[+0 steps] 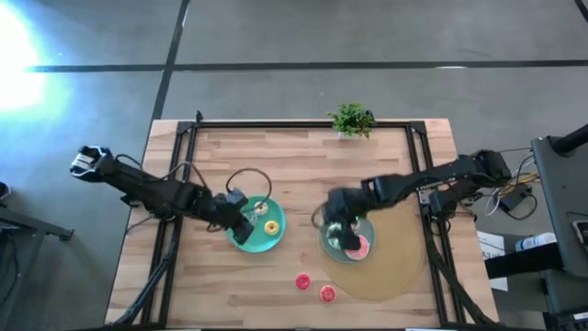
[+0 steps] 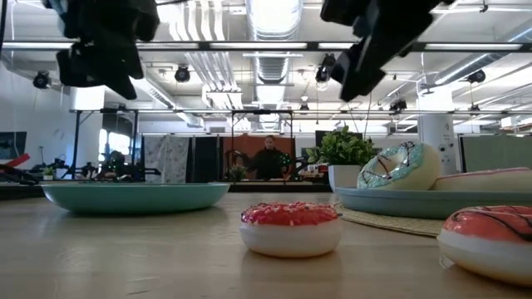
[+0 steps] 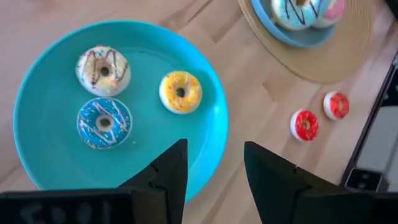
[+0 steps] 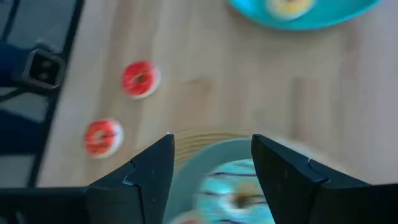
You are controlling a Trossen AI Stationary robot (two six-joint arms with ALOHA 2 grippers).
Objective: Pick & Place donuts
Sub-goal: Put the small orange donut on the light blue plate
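Observation:
My left gripper (image 1: 241, 225) (image 3: 214, 180) hangs open above the near rim of the left teal plate (image 3: 37, 155). On that plate lie a white dark-drizzled donut (image 3: 103, 70), a blue donut (image 3: 104, 122) and a yellow donut (image 3: 180, 91). My right gripper (image 1: 344, 230) (image 4: 211, 168) is open above the right teal plate (image 1: 335, 250). That plate holds a teal donut (image 4: 239, 193) (image 2: 401, 166) and a pink donut (image 2: 490, 178). Two red donuts (image 1: 302, 281) (image 1: 327, 293) lie flat on the wood near the table's near edge.
The right plate sits on a round woven mat (image 1: 395, 262). A small potted plant (image 1: 352, 119) stands at the far edge. Black frame rails run along the table's left, right and far sides. Bare wood lies between the plates and around the red donuts.

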